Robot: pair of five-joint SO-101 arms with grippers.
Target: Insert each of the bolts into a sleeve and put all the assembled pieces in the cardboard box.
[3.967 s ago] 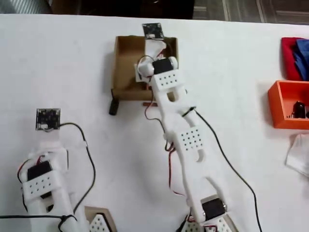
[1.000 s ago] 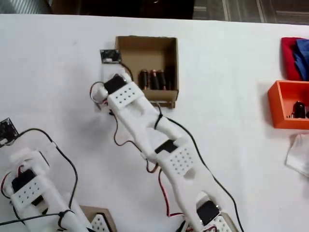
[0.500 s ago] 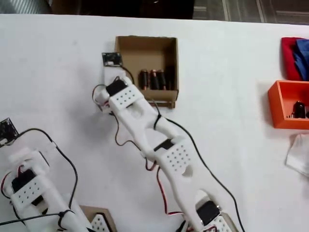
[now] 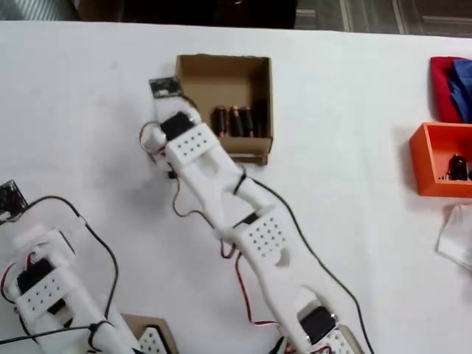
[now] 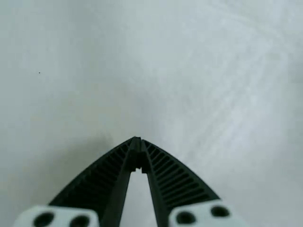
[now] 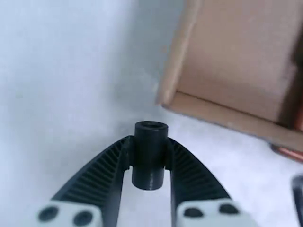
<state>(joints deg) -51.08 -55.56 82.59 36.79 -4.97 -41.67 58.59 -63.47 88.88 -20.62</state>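
My right gripper (image 6: 148, 142) is shut on a black sleeve (image 6: 149, 156), held upright with its hole facing up. It hovers just outside the front left corner of the cardboard box (image 6: 227, 71). In the high view the right arm (image 4: 221, 192) stretches from the near edge to that corner of the box (image 4: 221, 60). Several assembled pieces (image 4: 237, 121) lie in a row inside the box. A copper-coloured bolt (image 6: 288, 153) lies on the table along the box's front wall. My left gripper (image 5: 136, 143) is shut with nothing in it, over bare white table at the near left.
An orange bin (image 4: 442, 158) stands at the right edge, with a red and blue cloth (image 4: 451, 88) behind it and a white crumpled thing (image 4: 457, 236) in front. A cardboard scrap (image 4: 147, 328) lies by the left arm's base (image 4: 44, 284).
Four seconds ago the right arm was over the box; now it is at the front left corner, holding the black sleeve that lay there. The left arm drew back to the left.
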